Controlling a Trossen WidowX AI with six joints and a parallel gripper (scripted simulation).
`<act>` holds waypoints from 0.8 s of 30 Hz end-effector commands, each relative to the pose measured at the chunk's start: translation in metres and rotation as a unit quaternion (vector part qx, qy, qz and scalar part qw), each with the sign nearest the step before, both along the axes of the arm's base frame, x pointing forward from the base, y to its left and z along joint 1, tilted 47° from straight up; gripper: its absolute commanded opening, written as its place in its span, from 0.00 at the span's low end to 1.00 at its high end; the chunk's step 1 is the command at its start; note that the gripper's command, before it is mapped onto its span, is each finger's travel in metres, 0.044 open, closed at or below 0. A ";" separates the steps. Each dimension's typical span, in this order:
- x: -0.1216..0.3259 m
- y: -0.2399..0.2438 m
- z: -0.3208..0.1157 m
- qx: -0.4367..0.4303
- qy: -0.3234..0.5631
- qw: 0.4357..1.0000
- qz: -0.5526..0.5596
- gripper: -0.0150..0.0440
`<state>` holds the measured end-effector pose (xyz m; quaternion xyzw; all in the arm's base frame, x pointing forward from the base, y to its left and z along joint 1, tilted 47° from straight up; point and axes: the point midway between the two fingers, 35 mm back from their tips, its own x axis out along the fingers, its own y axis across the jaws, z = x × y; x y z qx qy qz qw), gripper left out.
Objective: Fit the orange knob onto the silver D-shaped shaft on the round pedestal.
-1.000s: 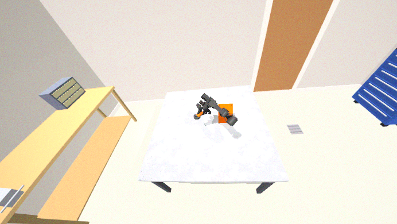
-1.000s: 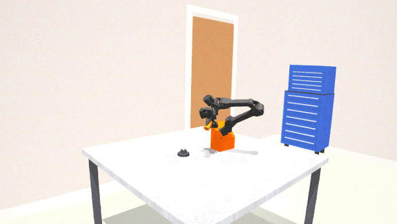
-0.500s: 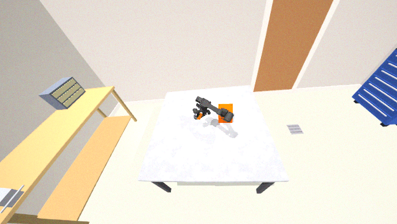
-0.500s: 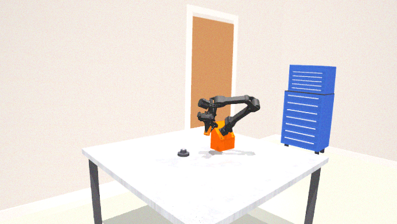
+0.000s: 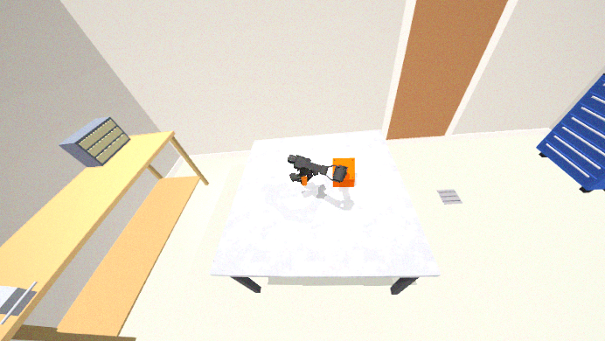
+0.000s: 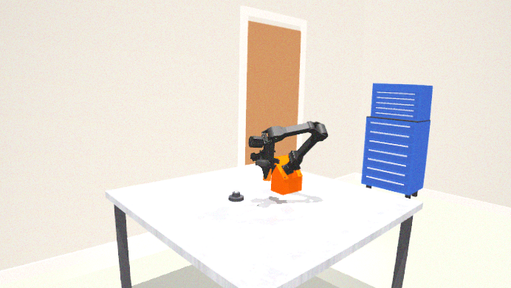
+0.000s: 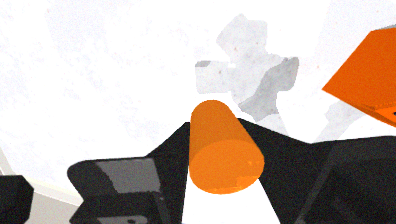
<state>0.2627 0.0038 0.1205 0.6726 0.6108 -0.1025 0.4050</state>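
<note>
The orange knob is a plain cylinder, held above the table and roughly upright. My gripper is shut on it, with black fingers on both sides in the wrist view. The knob's underside and hole are hidden. The dark round pedestal stands on the table in the exterior view, with the short shaft upright on top. The knob is above and to the right of the pedestal there, apart from it. The shaft's flat side cannot be made out. The pedestal is not in the wrist view.
The orange base block stands close to the right of my gripper in the top and exterior views. The arm casts a shadow on the white table.
</note>
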 end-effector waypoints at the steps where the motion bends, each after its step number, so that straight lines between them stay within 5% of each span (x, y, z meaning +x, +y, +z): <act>1: 0.006 0.006 -0.002 -0.026 0.029 0.998 0.040 0.25; 24: 0.030 0.062 -0.066 -0.036 0.030 0.998 0.044 0.25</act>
